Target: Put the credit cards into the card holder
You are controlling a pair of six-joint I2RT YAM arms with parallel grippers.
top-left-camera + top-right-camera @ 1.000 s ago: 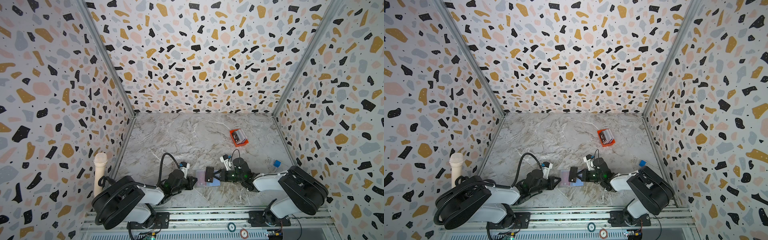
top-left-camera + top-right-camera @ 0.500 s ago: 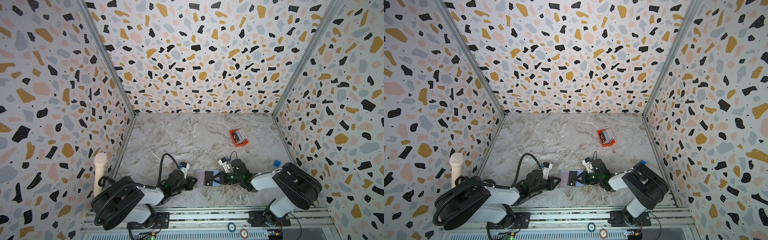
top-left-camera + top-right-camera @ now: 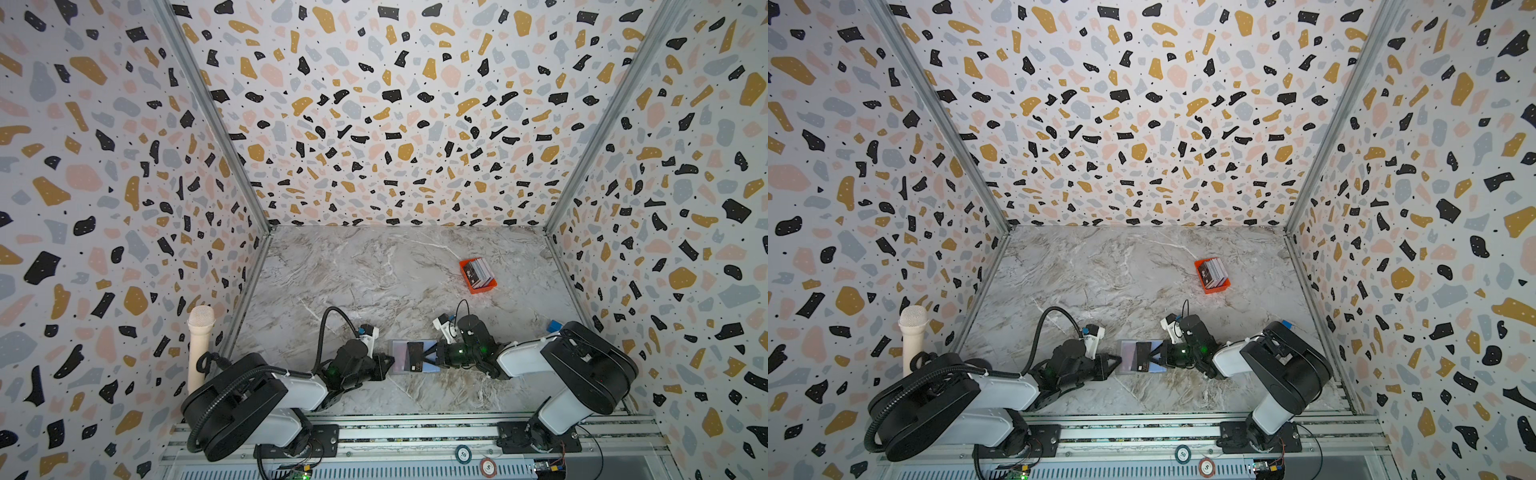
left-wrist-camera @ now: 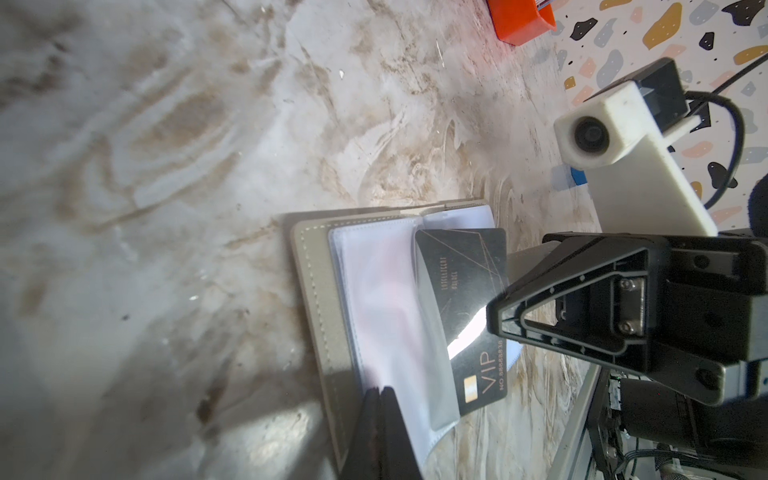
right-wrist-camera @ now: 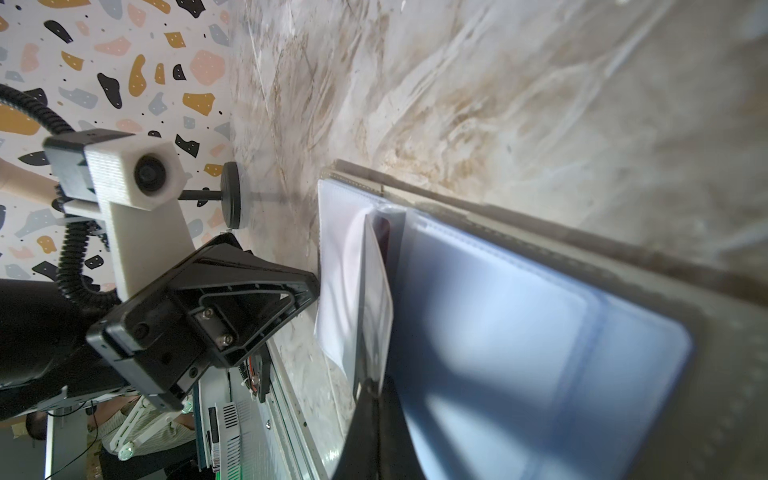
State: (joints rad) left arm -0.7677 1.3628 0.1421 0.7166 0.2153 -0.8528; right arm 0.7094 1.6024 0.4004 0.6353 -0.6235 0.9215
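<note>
- Two chips (image 3: 463, 454) lie on the rail (image 3: 374, 440) in front of the tabletop (image 3: 374, 270), right of the rail's middle.
- The holder (image 3: 397, 353) lies open and flat near the tabletop's front edge, about midway along it, between the two tools. Its grey cover is down and its clear pockets (image 4: 382, 299) face up.
- The left tool (image 3: 390, 361) reaches the holder's left edge. Its jaws are closed together, with the tips on the rim of the pockets. Whether a leaf is pinched between them, I cannot tell.
- The right tool (image 3: 426, 356) comes in over the holder's right half. Its jaws are pressed together on one edge of the black card (image 3: 414, 356).
- The black card, marked "VIP", lies across the middle of the holder. One long side is tucked under a clear leaf; the rest is outside, over the bluish right-hand pocket.
- A small blue block (image 3: 555, 325) sits at the tabletop's right edge, beside the right arm.
- The orange tray (image 3: 486, 286) stands in the far right part of the tabletop, apart from both edges and well away from the holder.
- More cards (image 3: 478, 272) stand on edge in the tray, packed side by side.
</note>
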